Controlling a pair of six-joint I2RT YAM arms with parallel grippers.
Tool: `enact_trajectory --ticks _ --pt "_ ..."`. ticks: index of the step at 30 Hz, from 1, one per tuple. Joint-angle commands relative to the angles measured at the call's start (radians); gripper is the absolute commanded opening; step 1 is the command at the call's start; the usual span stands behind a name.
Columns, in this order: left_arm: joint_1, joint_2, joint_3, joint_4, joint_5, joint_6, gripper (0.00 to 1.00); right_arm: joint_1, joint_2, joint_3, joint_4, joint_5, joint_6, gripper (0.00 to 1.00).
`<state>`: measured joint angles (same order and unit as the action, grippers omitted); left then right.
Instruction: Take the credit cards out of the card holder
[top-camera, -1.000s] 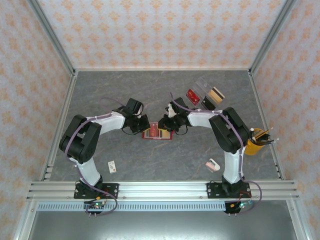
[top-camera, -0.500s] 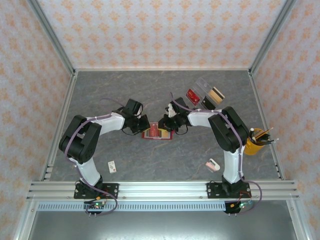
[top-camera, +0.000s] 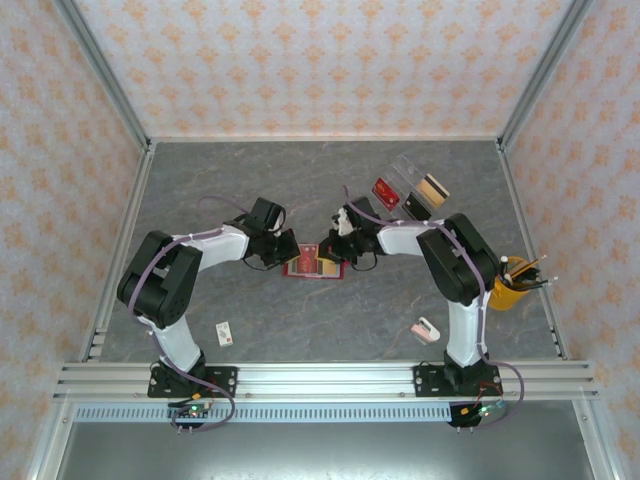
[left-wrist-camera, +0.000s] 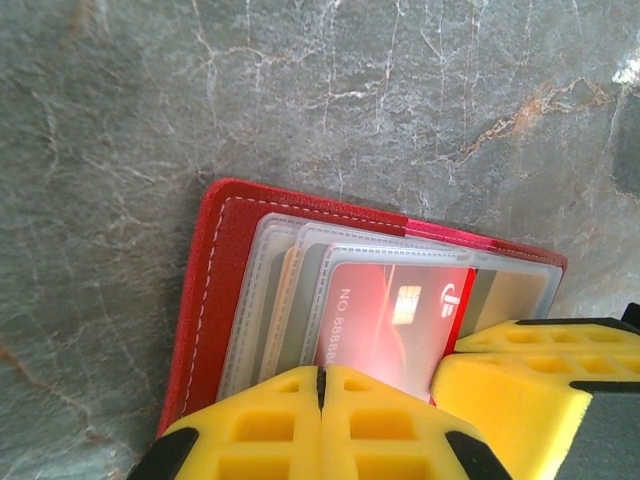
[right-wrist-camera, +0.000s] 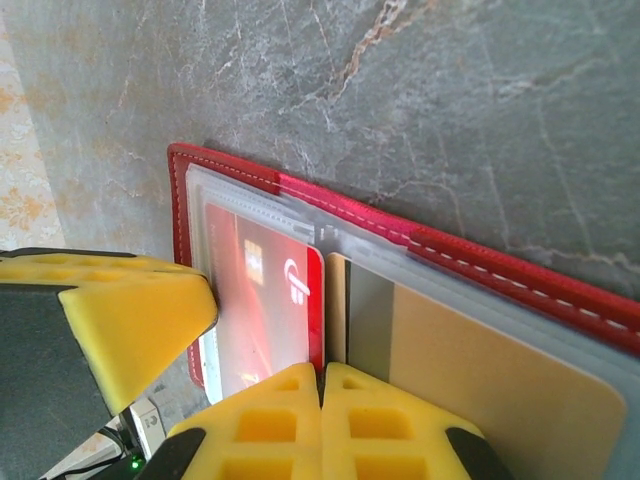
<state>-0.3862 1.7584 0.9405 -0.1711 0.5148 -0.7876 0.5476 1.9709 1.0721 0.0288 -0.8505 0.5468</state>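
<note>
While I watch from overhead, the grey marbled counter (top-camera: 330, 180) spreads across the middle of the frame. The left arm (top-camera: 170, 275) and the right arm (top-camera: 455, 260) bend in from the bottom edge and meet near the centre. Between their tips the card holder (top-camera: 315, 267) lies open and flat on the counter, its red cover down and its clear pockets facing up.

A clear tray (top-camera: 410, 190) sits in the upper right, holding a few cards, and a yellow cup of pens (top-camera: 510, 285) stands at the right edge.

The left gripper (top-camera: 288, 252) is on the card holder's left end and the right gripper (top-camera: 328, 252) on its right half. On the left wrist camera, the left gripper (left-wrist-camera: 320, 385) is fully closed, its yellow pads pressed together with no gap, at the near edge of the card holder (left-wrist-camera: 215, 270). I see nothing pinched between them. On the right wrist camera, the right gripper (right-wrist-camera: 322, 385) is likewise closed pad to pad, over the line where the two cards meet.

Both credit cards are in their pockets: the red card (left-wrist-camera: 385, 320) behind clear plastic, the tan card (right-wrist-camera: 480, 380) just beside it.

A tiny white card (top-camera: 226, 332) lies in the lower left, well apart from everything else.
</note>
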Motion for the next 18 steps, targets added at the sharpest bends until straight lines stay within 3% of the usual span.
enact_trajectory --ticks 1,11,18 --pt "0.004 -0.007 -0.026 -0.123 -0.076 0.01 0.02 -0.017 -0.042 -0.039 0.002 0.009 -0.017 0.0" --pt "0.004 0.003 -0.011 -0.122 -0.064 0.022 0.04 -0.021 -0.044 -0.037 -0.026 -0.007 -0.034 0.0" --pt "0.004 0.034 -0.036 -0.11 -0.07 0.005 0.03 -0.015 -0.032 -0.022 -0.015 -0.066 0.008 0.19"
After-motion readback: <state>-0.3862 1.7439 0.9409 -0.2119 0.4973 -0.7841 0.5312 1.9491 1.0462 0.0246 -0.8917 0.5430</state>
